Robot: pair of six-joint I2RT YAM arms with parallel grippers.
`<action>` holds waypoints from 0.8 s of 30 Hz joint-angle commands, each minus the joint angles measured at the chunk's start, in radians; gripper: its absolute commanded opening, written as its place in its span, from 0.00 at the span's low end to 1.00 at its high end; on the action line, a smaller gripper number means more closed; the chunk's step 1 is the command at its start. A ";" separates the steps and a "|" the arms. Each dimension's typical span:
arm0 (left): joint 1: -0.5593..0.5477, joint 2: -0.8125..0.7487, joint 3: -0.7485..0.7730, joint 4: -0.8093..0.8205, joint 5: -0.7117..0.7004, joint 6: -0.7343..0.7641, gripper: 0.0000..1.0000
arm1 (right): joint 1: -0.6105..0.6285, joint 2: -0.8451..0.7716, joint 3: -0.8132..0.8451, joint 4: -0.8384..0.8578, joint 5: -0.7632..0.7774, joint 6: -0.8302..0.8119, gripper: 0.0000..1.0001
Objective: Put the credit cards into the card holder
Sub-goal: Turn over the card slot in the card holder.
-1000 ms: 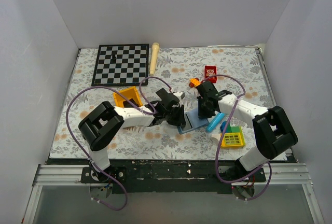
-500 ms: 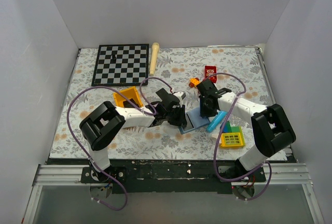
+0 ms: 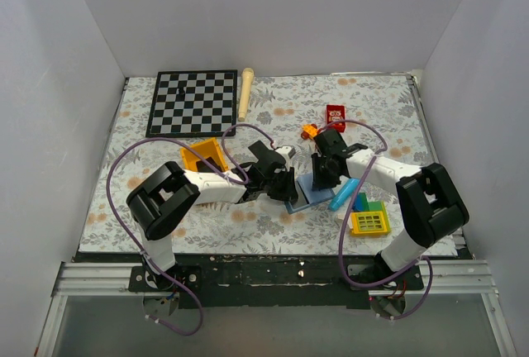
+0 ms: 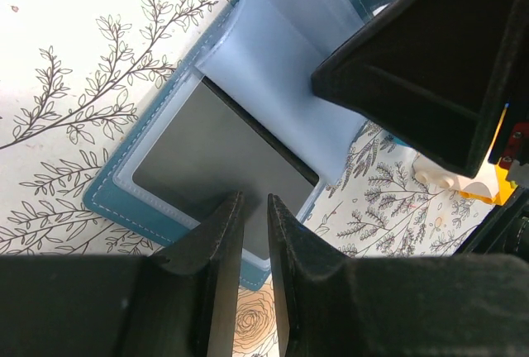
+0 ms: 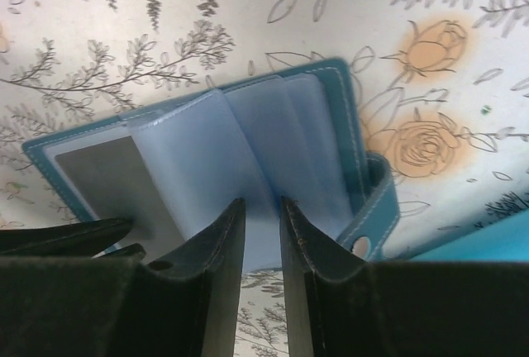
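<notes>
— Where's the card holder?

— I've got the card holder (image 3: 307, 195) lying open on the floral table (image 3: 165, 208), between my two arms, with the blue tube (image 3: 341, 194) just beside it. One black credit card (image 4: 216, 157) sits flat in a clear sleeve.

— Left gripper?

— The left gripper (image 4: 254, 237) is nearly together, a thin slit left, tips over the card's near edge. I can't tell whether it pinches anything.

— Right?

— The right gripper (image 5: 262, 229) is slightly open over a clear leaf of the holder. The snap tab (image 5: 374, 208) curls up beside it.
</notes>
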 commanded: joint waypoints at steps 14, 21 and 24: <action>-0.006 -0.025 -0.065 -0.048 -0.048 -0.011 0.18 | -0.010 0.004 -0.081 0.244 -0.335 0.063 0.31; -0.006 -0.048 -0.083 -0.054 -0.060 -0.021 0.15 | -0.013 0.024 -0.088 0.271 -0.372 0.081 0.30; -0.006 -0.101 -0.094 -0.074 -0.078 -0.023 0.12 | -0.015 0.030 -0.098 0.279 -0.374 0.083 0.25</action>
